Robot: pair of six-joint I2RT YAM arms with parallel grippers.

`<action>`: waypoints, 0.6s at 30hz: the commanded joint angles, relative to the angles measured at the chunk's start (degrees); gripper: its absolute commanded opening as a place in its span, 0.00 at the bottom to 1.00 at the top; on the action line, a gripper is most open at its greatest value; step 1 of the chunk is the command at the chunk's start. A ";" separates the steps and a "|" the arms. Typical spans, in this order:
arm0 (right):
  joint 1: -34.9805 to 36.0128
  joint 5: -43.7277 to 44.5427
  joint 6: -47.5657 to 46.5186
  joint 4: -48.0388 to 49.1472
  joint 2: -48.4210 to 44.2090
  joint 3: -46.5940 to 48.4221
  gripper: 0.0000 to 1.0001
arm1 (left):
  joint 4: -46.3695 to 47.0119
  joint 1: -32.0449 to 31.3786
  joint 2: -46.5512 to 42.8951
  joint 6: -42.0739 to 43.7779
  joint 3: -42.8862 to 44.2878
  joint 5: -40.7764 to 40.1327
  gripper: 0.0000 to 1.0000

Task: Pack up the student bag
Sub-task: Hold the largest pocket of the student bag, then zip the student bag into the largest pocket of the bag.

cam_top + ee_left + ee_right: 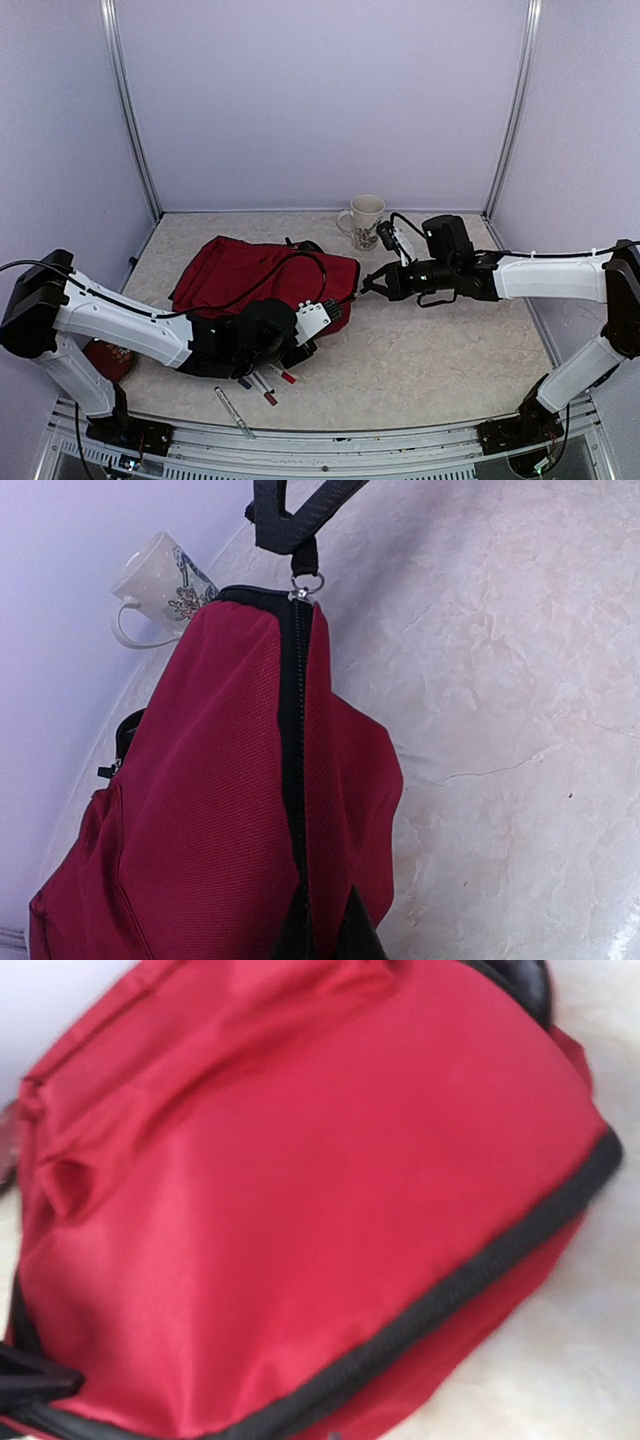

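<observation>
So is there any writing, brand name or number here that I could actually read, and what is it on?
No text can be read in any view.
Mug: a dark printed pattern, with no legible letters.
Student bag: no label or logo shows.
Pens: too small to read.

The student bag (pixel 245 270) is laid on the bench (pixel 450 350). A mug (pixel 365 220) is set behind it, rightward, and pens (pixel 268 394) before it.
</observation>
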 commanded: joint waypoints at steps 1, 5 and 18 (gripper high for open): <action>-6.98 4.47 -1.10 2.96 3.06 2.74 0.00 | -6.31 -3.66 -5.74 -0.12 -4.22 4.73 0.00; -8.61 5.50 -2.93 2.25 8.96 7.10 0.00 | -8.53 -6.84 -6.94 0.22 -5.21 4.30 0.00; -11.05 4.15 -6.32 -2.09 17.88 19.34 0.00 | -9.79 -9.34 -12.05 -1.75 -10.09 3.99 0.00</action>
